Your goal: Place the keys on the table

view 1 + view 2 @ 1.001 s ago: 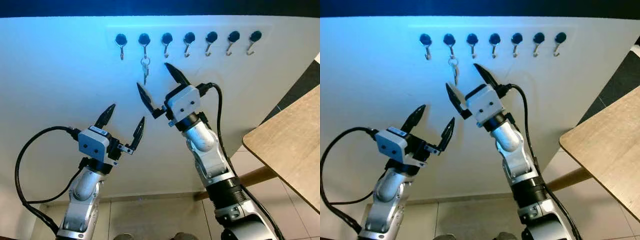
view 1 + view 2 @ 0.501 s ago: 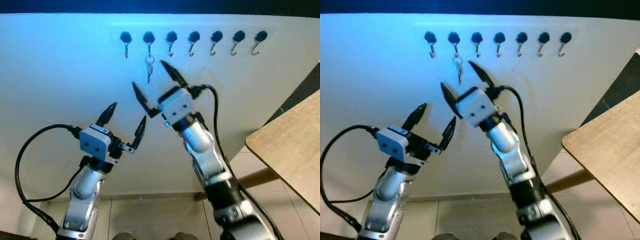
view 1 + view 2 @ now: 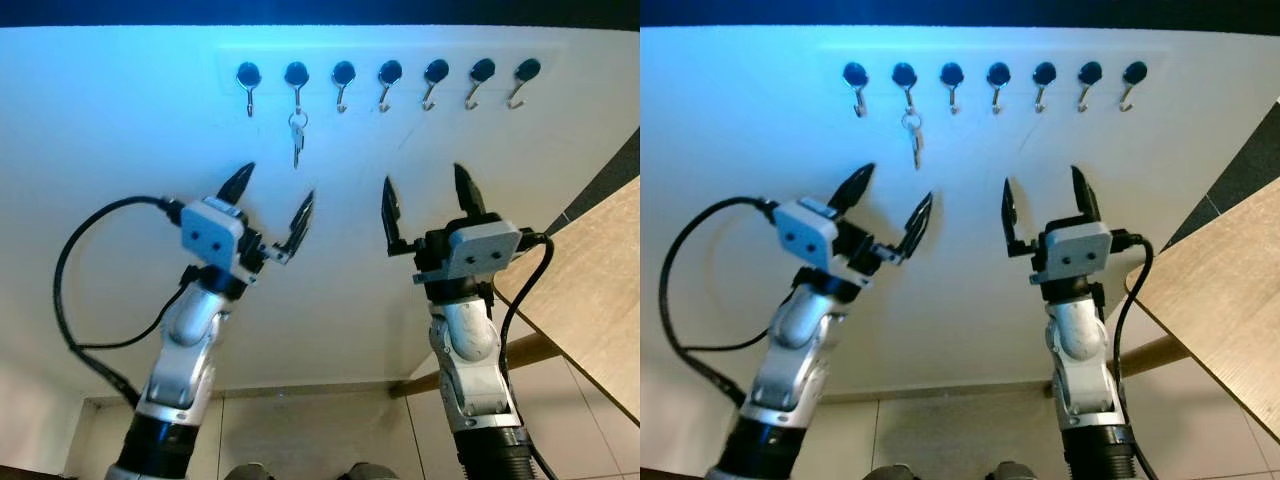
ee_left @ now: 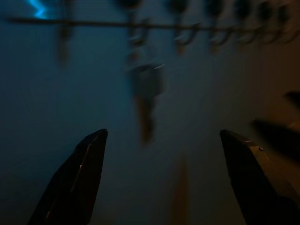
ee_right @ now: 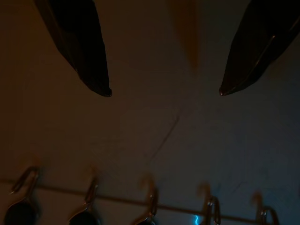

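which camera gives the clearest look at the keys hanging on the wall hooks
The left eye view: the keys hang sharp and well lit from the second hook from the left. The right eye view shows them equally clearly. The left wrist view shows them dark and blurred, ahead of the open left gripper.

White wall (image 3: 120,140), row of seven hooks (image 3: 390,80), keys (image 3: 296,135) on second hook from left, wooden surface (image 3: 600,300) at right

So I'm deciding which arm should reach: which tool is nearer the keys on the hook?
Left. The left tool sits just below the keys; the right tool is below and farther right.
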Controlling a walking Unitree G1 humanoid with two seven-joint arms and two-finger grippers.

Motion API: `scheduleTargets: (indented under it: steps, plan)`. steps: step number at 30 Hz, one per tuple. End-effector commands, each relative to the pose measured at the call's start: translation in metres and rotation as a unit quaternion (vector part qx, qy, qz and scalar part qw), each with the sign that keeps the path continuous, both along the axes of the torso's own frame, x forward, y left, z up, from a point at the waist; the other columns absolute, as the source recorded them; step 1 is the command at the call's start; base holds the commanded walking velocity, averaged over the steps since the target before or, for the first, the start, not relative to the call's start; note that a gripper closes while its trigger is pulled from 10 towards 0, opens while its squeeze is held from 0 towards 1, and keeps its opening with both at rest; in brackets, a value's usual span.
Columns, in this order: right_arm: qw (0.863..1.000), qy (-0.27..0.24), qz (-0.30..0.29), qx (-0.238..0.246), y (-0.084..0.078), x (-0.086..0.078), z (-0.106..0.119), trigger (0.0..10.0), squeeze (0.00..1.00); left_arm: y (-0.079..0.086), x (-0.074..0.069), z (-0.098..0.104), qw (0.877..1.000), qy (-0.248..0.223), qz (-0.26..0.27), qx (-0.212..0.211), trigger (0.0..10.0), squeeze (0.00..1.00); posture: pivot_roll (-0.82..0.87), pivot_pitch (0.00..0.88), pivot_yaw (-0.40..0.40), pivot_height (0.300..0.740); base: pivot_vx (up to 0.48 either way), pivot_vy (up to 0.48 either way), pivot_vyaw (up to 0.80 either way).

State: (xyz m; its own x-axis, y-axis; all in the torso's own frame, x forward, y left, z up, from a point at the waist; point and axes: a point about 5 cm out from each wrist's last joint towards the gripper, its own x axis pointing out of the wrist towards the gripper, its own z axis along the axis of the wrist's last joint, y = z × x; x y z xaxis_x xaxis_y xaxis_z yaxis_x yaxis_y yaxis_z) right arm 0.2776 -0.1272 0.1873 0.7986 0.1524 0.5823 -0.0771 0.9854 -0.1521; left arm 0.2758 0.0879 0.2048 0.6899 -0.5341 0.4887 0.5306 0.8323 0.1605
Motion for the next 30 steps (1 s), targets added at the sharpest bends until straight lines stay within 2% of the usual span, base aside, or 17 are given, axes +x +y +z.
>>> scheduleTargets:
  steps: [1,4,10,14,28,29,30]
  plan:
    - [1.000,0.008,-0.004,-0.003,-0.002,-0.001,-0.001,10.0,0.00,-0.009,-0.002,-0.002,0.999,0.016,-0.028,-0.008,10.0,0.00,0.00,0.084,0.001,0.740,0.000,0.000,0.00]
    - [1.000,0.009,-0.005,-0.003,-0.002,-0.001,0.000,10.0,0.00,-0.012,-0.004,0.000,0.999,0.016,-0.039,-0.012,10.0,0.00,0.00,0.084,0.001,0.740,0.000,0.000,0.00]
    - [1.000,0.009,-0.010,-0.002,-0.002,0.001,0.001,10.0,0.00,-0.007,0.002,0.008,0.997,-0.024,0.077,0.006,10.0,0.00,0.01,0.088,-0.001,0.740,0.000,0.000,0.00]
    - [1.000,0.008,-0.006,-0.004,-0.001,0.002,0.001,10.0,0.00,-0.003,0.003,0.012,0.993,-0.040,0.111,0.009,10.0,0.00,0.01,0.089,-0.002,0.740,0.000,0.000,0.00]
    - [1.000,0.006,-0.003,-0.009,0.002,0.002,0.002,10.0,0.00,-0.007,0.004,0.017,0.988,-0.037,0.148,-0.010,10.0,0.00,0.01,0.089,-0.006,0.740,0.000,0.000,0.00]
    - [1.000,0.006,-0.003,-0.009,0.002,0.002,0.002,10.0,0.00,-0.008,0.004,0.018,0.988,-0.037,0.150,-0.011,8.7,0.00,0.01,0.089,-0.006,0.740,0.000,0.000,0.00]
    - [1.000,0.006,-0.003,-0.009,0.002,0.002,0.002,10.0,0.00,-0.008,0.004,0.018,0.988,-0.037,0.150,-0.011,8.7,0.00,0.01,0.089,-0.006,0.740,0.000,0.000,0.00]
